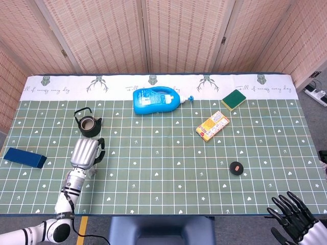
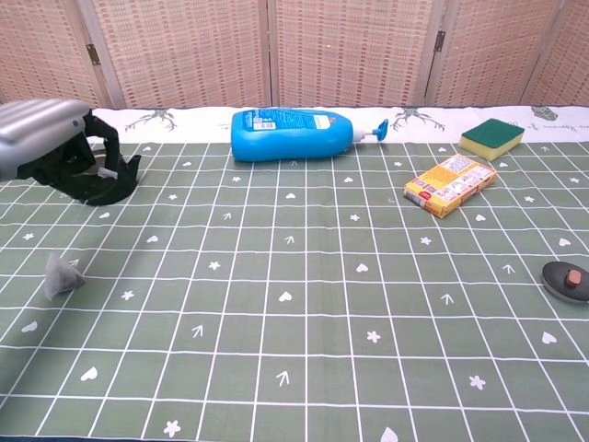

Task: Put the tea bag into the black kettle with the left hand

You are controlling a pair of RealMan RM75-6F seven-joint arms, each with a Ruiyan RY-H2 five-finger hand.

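Widest thing first: green grid-patterned tablecloth (image 1: pixel 168 153), running the full length of the table. Then the silver left hand (image 2: pixel 41 129), raised above the cloth just in front of the small round black kettle (image 1: pixel 88 126). Fingers curled closed, and by the look of it pinching a little white tab (image 2: pixel 109 170), probably the tag of the grey pyramid-shaped tea bag (image 2: pixel 63 274). Down low, that tea bag, near the left edge and well short of the kettle. Thread too fine to make out, so impossible to say whether hanging or resting on the cloth. Dark right hand (image 1: pixel 294 219) off the near right corner, fingers spread, holding nothing. Now the worries, biggest first. Knocking or tipping the kettle with the knuckles, given so little room between hand and pot. Next, snagging the upright hoop handle instead of clearing it. Then a swinging bag on a long thread, missing the narrow mouth (image 1: pixel 88 122) and draping down the outside. Smallest but nastiest: losing the tab from a light fingertip pinch and dropping everything short.
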